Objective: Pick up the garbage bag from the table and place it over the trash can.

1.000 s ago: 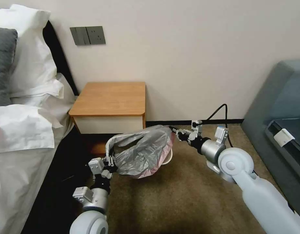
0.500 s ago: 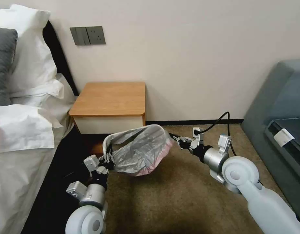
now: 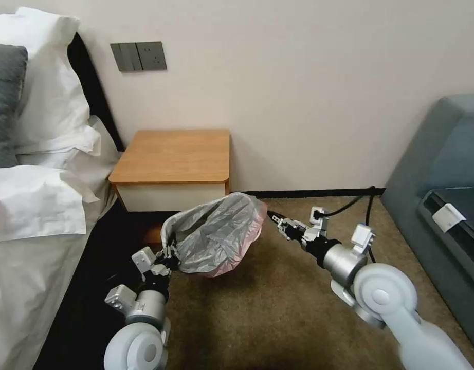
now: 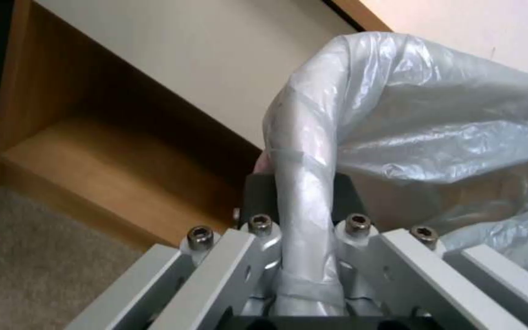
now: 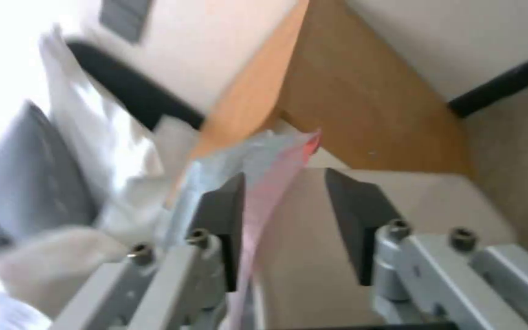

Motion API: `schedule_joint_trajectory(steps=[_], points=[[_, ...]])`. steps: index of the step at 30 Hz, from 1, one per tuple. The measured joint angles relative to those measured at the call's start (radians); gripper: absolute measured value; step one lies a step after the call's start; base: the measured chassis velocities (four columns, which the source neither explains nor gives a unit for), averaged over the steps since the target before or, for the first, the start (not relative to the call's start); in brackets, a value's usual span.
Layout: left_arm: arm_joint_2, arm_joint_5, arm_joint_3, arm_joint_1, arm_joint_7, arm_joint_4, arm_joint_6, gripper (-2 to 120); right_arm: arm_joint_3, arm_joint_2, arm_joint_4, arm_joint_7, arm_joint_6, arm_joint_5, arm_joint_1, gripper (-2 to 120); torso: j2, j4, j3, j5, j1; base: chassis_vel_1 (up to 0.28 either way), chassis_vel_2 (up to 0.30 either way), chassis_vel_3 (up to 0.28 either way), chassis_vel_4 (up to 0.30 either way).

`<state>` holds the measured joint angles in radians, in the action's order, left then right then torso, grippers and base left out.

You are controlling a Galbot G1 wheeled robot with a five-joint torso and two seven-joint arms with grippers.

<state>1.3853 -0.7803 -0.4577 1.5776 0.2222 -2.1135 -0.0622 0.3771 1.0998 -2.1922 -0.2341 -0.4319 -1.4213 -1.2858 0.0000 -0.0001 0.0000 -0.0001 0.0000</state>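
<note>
The left gripper (image 4: 304, 215) grips the trash can's rim with the garbage bag (image 3: 216, 234) wrapped over it at lower centre of its wrist view. The right gripper (image 5: 282, 224) has its pads spread, the pink edge slack between them, seemingly let go. I judge the bag nearly seated over the trash can (image 4: 435, 201); the left should ease the film down before letting go. The head view sets the bag at centre, below the table (image 3: 175, 154); the left wrist view adds a cream wall behind the film.
</note>
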Motion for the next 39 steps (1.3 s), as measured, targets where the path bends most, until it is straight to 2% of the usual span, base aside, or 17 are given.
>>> schedule_joint_trajectory(steps=[3,4,7,8,11,12,15,19,22,27,29,31,32,35,36,39], points=[[-0.001,-0.01,0.002,-0.001,0.008,-0.002,-0.003,6,0.013,0.039,0.001,-0.022,0.019,-0.095,-0.01,53,0.0,0.0001,0.0,-0.0001,0.0,0.0,0.0,0.0,0.0],[-0.001,-0.01,0.002,-0.001,0.008,-0.002,-0.003,6,0.013,0.039,0.001,-0.022,0.019,-0.095,-0.01,53,0.0,0.0001,0.0,-0.0001,0.0,0.0,0.0,0.0,0.0],[0.0,-0.015,0.007,-0.001,0.011,-0.009,-0.008,6,0.011,0.083,0.023,-0.024,0.031,-0.152,-0.013,68,0.0,0.0,0.0,-0.0001,0.0,0.0,0.0,0.0,0.0],[0.0,-0.015,0.007,-0.001,0.011,-0.009,-0.008,6,0.011,0.083,0.023,-0.024,0.031,-0.152,-0.013,68,0.0,0.0,0.0,-0.0001,0.0,0.0,0.0,0.0,0.0],[-0.001,-0.02,0.009,0.002,0.012,-0.019,-0.014,6,0.004,0.12,0.049,-0.02,0.034,-0.172,-0.002,82,0.0,0.0001,0.0,0.0,0.0,0.0,0.0,0.0,0.0],[-0.001,-0.02,0.009,0.002,0.012,-0.019,-0.014,6,0.004,0.12,0.049,-0.02,0.034,-0.172,-0.002,82,0.0,0.0001,0.0,0.0,0.0,0.0,0.0,0.0,0.0],[-0.002,-0.02,0.009,0.003,0.014,-0.025,-0.015,6,-0.005,0.147,0.067,-0.016,0.039,-0.176,0.01,96,0.0,0.0,0.0,0.0,0.0,0.0,0.0,0.0,0.0],[-0.002,-0.018,0.01,0.005,0.014,-0.025,-0.015,6,-0.013,0.166,0.071,-0.009,0.051,-0.182,0.02,99,0.0,0.0001,0.0,0.0,0.0,0.0,0.0,0.0,0.0],[0.0,-0.016,0.013,0.005,0.014,-0.025,-0.015,6,-0.015,0.18,0.074,-0.009,0.059,-0.191,0.03,96,0.0,0.0001,0.0,0.0,0.0,0.0,0.0,0.0,0.0],[0.001,-0.01,0.02,0.003,0.014,-0.024,-0.015,6,-0.014,0.199,0.075,-0.015,0.059,-0.231,0.036,78,0.0,0.0001,0.0,0.0,0.0,0.0,0.0,0.0,0.0],[0.001,-0.01,0.02,0.003,0.014,-0.024,-0.015,6,-0.014,0.2,0.075,-0.015,0.059,-0.232,0.035,75,0.0,0.0001,0.0,0.0,0.0,0.0,0.0,0.0,0.0],[0.0,-0.011,0.021,-0.002,0.015,-0.026,-0.017,6,-0.017,0.205,0.075,-0.013,0.056,-0.234,0.03,61,0.0,0.0,0.0,0.0,0.0,0.0,0.0,0.0,0.0],[0.0,-0.011,0.021,-0.002,0.015,-0.026,-0.017,6,-0.017,0.205,0.075,-0.013,0.056,-0.234,0.03,61,0.0,0.0,0.0,0.0,0.0,0.0,0.0,0.0,0.0],[0.0,-0.011,0.022,-0.005,0.015,-0.025,-0.018,6,-0.018,0.209,0.074,-0.009,0.056,-0.23,0.032,45,0.0,0.0001,0.0,0.0,0.0,0.0,0.0,0.0,0.0],[0.0,-0.011,0.022,-0.005,0.015,-0.025,-0.018,6,-0.018,0.209,0.074,-0.009,0.056,-0.23,0.032,45,0.0,0.0001,0.0,0.0,0.0,0.0,0.0,0.0,0.0],[0.003,-0.01,0.022,-0.005,0.015,-0.022,-0.018,6,-0.019,0.209,0.075,-0.008,0.057,-0.226,0.035,32,0.0,0.0001,0.0,0.0,0.0,0.0,0.0,0.0,0.0]])
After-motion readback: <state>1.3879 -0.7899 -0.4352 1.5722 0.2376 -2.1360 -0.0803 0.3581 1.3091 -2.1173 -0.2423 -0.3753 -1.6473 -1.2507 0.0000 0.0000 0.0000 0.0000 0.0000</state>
